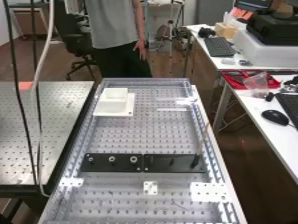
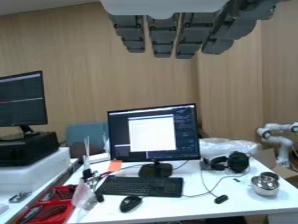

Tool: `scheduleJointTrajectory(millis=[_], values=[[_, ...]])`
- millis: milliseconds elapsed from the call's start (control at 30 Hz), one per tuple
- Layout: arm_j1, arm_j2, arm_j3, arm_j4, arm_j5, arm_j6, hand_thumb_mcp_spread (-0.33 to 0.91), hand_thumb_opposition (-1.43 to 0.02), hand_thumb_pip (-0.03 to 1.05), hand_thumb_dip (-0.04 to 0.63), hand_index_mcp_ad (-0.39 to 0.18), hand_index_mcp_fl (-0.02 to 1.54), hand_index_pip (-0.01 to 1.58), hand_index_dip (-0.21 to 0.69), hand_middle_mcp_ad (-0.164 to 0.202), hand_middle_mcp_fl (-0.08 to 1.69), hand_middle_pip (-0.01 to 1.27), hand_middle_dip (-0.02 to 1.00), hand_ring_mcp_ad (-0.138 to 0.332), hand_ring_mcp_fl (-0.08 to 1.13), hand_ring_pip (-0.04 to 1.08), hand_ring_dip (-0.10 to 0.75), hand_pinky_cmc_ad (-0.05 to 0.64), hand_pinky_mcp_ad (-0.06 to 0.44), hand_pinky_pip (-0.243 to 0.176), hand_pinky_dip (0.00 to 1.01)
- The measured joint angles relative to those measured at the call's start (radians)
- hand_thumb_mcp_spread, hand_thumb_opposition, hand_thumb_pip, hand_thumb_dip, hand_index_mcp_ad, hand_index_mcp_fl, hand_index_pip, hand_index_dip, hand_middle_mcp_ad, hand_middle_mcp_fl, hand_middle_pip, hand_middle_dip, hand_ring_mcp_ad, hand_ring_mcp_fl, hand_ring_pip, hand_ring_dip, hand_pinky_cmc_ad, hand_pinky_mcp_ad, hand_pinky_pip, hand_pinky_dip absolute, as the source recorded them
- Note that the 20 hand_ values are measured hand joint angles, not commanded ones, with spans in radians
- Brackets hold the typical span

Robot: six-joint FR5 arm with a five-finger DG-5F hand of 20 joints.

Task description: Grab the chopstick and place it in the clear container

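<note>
The chopstick (image 1: 203, 138), thin and brown, leans upright at the right end of a black holder strip (image 1: 174, 163) on the perforated bench. A pale, translucent-looking square container (image 1: 115, 99) sits on a white plate toward the bench's far left; whether it is the clear container I cannot tell. In the wrist view, my hand (image 2: 163, 36) points nearly level with dark fingers straight and side by side, nothing between them. It faces a desk, away from the chopstick and the container.
White brackets (image 1: 209, 192) lie near the holder, and nuts sit on its left half. Beside the bench on the right stands a desk with a red tray (image 1: 249, 80), mouse (image 1: 274, 117) and keyboard. Another perforated table (image 1: 43, 120) is on the left. Cables hang at the left.
</note>
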Motion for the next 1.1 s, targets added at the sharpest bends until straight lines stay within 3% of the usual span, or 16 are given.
scheduleJointTrajectory(millis=[100, 167, 233, 333, 467, 633, 700, 1100], values=[[-0.001, -0.003, -0.002, 0.002, 0.005, 0.005, 0.00, -0.01, 0.02, 0.005, 0.010, 0.01, 0.01, 0.019, 0.073, -0.01, 0.02, 0.05, 0.051, 0.00, 0.02, 0.016, 0.045, 0.035, -0.010, 0.02], [-0.003, -0.004, -0.005, 0.005, 0.007, 0.008, 0.01, -0.05, 0.10, 0.000, 0.042, 0.01, 0.01, 0.019, 0.075, -0.01, 0.02, 0.05, 0.054, 0.00, 0.02, 0.019, 0.051, 0.035, -0.010, 0.02], [-0.005, -0.006, -0.011, 0.010, 0.002, 0.015, 0.05, -0.20, 0.24, 0.007, 0.054, 0.01, 0.01, 0.019, 0.075, -0.01, 0.05, 0.05, 0.065, 0.00, 0.02, 0.019, 0.054, 0.058, -0.010, 0.04], [-0.006, -0.008, -0.016, 0.016, -0.003, 0.015, 0.06, -0.41, 0.25, 0.007, 0.063, 0.01, 0.02, 0.019, 0.075, -0.01, 0.07, 0.05, 0.112, 0.01, 0.02, 0.019, 0.131, 0.112, -0.012, 0.06], [-0.011, -0.012, -0.023, 0.021, -0.011, 0.029, 0.05, -0.53, 0.32, 0.002, 0.091, 0.01, 0.03, 0.019, 0.096, -0.06, 0.11, 0.05, 0.173, -0.01, 0.06, 0.019, 0.213, 0.202, -0.016, 0.09], [-0.013, -0.016, -0.031, 0.029, 0.000, 0.043, 0.06, -0.57, 0.32, -0.010, 0.105, 0.01, 0.05, 0.019, 0.108, -0.05, 0.11, 0.05, 0.199, 0.00, 0.06, 0.019, 0.283, 0.230, -0.044, 0.10], [-0.015, -0.017, -0.033, 0.032, 0.000, 0.048, 0.06, -0.58, 0.33, -0.010, 0.113, 0.01, 0.05, 0.019, 0.126, -0.05, 0.12, 0.05, 0.218, -0.01, 0.06, 0.019, 0.279, 0.229, -0.044, 0.11], [-0.029, -0.044, -0.079, 0.087, -0.005, 0.105, 0.05, -0.61, 0.37, -0.012, 0.126, 0.01, 0.05, 0.019, 0.138, -0.05, 0.12, 0.05, 0.229, 0.00, 0.07, 0.019, 0.307, 0.232, -0.061, 0.12]])
